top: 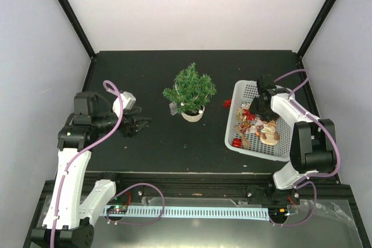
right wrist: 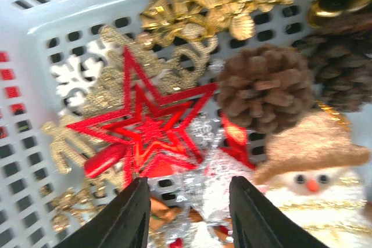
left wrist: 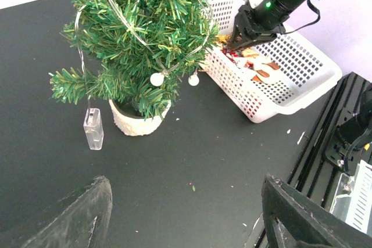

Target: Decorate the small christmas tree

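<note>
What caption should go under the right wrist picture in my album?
Open right tool above a red star, a pinecone and gold ornaments in the white basket.

- The black table [top: 145, 149] is matte and dark, and runs back to the white-walled booth.
- The small christmas tree [top: 190, 88] stands upright in its round cream pot [top: 192, 114], a little toward 12 o'clock from the table's middle.
- A clear plastic box [top: 172, 108] on the tree's wire sits just beside the pot at its 9 o'clock, with its lower end at the table top.
- A white basket [top: 231, 126] of ornaments lies at the tree's 3 o'clock.
- A small red thing [top: 226, 103], too small to identify, lies between the pot and the basket, just beside the basket.
- Pale specks [left wrist: 299, 137] dot the table toward 6 o'clock.
</note>
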{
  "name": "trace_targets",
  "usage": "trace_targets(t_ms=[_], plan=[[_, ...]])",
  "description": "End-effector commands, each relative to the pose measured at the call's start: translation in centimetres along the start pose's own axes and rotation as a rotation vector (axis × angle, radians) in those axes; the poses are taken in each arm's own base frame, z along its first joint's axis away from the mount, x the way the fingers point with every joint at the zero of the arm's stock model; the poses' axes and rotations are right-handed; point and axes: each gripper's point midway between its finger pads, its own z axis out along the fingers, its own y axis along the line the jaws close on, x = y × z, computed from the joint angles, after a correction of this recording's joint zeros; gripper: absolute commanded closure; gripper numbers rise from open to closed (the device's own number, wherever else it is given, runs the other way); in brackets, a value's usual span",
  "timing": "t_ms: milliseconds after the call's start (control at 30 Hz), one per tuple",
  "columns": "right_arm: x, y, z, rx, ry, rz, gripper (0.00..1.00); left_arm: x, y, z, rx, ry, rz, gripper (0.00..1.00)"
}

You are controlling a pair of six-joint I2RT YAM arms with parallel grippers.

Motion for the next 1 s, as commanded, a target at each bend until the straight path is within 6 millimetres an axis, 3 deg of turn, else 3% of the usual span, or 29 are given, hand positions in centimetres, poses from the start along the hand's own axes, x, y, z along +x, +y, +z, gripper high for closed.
trace_targets(t_ms=[0, 167, 433, 967], plan=[[0.3, 2.9, -0.2, -0.138, 0.039, 0.023, 0.59, -0.8, -0.7, -0.4, 0.015, -0.018, 0.034, 0.29], [-0.2, 4.5, -0.8, -0.133, 0.035, -0.025, 0.58, -0.8, -0.6, -0.3, 0.013, -0.016, 0.033, 0.29], [0.2, 6.3, 0.2, -0.112, 0.069, -0.082, 0.61, -0.7, -0.4, -0.2, 0.010, -0.012, 0.030, 0.29], [1.9, 5.0, 3.3, -0.012, 0.132, -0.102, 0.64, -0.7, -0.5, -0.2, 0.016, -0.010, 0.034, 0.29]])
